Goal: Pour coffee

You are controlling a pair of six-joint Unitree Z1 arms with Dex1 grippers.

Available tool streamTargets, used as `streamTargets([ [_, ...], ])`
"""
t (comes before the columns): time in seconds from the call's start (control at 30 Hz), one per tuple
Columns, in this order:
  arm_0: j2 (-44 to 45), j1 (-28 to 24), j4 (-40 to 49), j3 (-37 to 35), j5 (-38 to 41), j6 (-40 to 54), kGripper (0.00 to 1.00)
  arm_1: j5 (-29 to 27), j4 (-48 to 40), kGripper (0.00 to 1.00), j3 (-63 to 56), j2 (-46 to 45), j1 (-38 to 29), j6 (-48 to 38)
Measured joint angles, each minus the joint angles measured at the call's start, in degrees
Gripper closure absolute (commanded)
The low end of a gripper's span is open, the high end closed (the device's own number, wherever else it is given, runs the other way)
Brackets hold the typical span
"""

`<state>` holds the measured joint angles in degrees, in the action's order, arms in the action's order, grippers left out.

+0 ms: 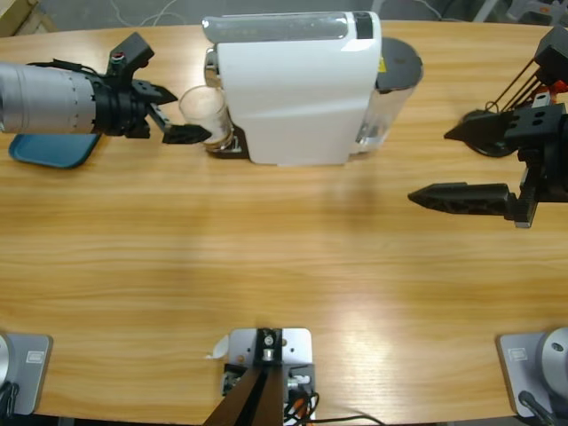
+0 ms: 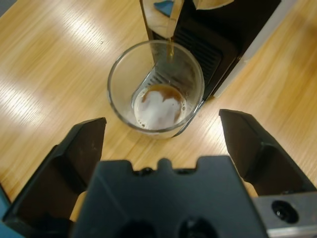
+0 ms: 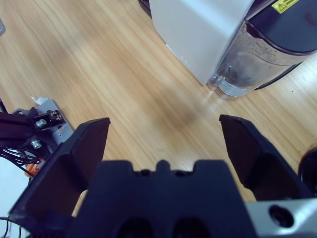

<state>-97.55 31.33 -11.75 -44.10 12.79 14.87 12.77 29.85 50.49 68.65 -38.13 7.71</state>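
Coffee [image 2: 159, 94] lies as a thin brown layer with pale foam in the bottom of a small clear glass [image 2: 156, 89], and a thin brown stream runs into it from the spout [image 2: 170, 29] above. The glass stands on the black drip tray [image 2: 198, 54] at the left end of the white coffee machine [image 1: 297, 89], which sits along the far edge of the table [image 1: 284, 266], a little left of its middle.

The left gripper [image 1: 182, 115] comes in from the table's left edge and points at the glass. Its two black jaws are spread wide, one on each side of the glass and short of it in the left wrist view; they hold nothing. Whether a jaw tip touches the glass in the high view cannot be told. Under the left arm, at the far left corner, lies a blue tray [image 1: 49, 149].

The right gripper [image 1: 470, 164] hangs near the right edge of the table, well apart from the machine, its jaws also spread and empty. The right wrist view looks over bare wood toward the machine's clear water tank [image 3: 247, 64] at its right end.
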Motion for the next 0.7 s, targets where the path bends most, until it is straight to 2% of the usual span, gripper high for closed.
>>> streamTargets([
  [0.5,-4.67,0.0,-3.38,-2.23,2.04,0.0,0.022,0.36,0.21,0.0,0.0,0.18,0.0,0.0],
  [0.7,-5.65,0.0,-3.47,-2.24,2.52,0.0,0.223,0.36,0.21,0.0,0.0,0.7,0.0,0.0],
])
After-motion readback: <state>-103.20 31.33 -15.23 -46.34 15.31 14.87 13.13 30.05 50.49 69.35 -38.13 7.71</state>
